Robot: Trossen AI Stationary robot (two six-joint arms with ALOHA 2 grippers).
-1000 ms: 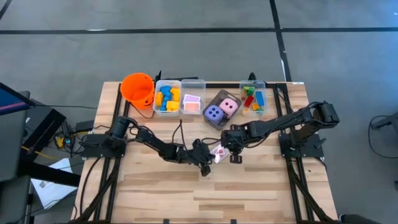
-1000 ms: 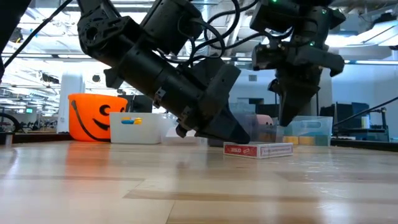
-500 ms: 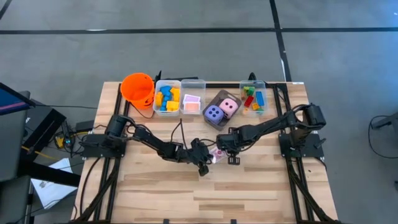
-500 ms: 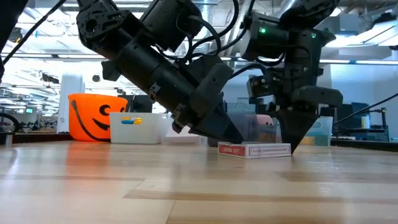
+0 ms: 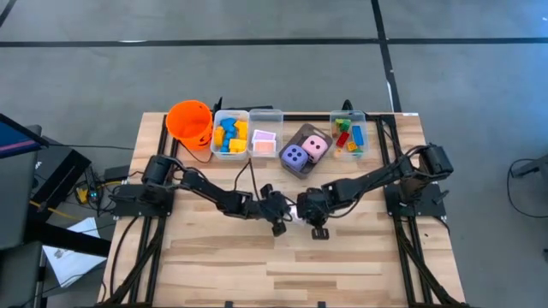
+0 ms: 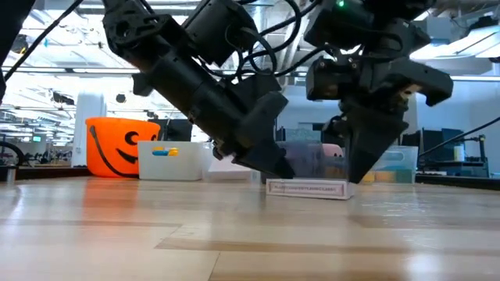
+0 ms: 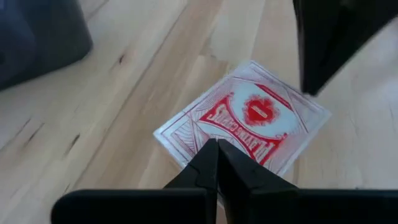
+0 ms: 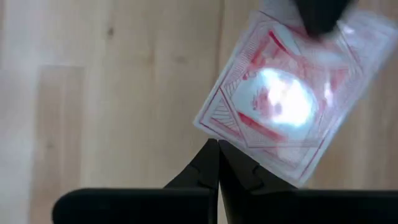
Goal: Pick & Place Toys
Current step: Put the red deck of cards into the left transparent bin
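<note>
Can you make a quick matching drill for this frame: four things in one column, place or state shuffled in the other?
Things:
1. orange bucket
2. card pack
3. purple die
4. left gripper

Place or state:
A. flat on the table between both grippers
B. fingers shut, tips at the pack's edge
C. far-left end of the bin row
D. in a bin beside the pink die

Pairs: 1-C, 2-A, 3-D, 4-B

Wooden table: card pack, bins, bucket.
</note>
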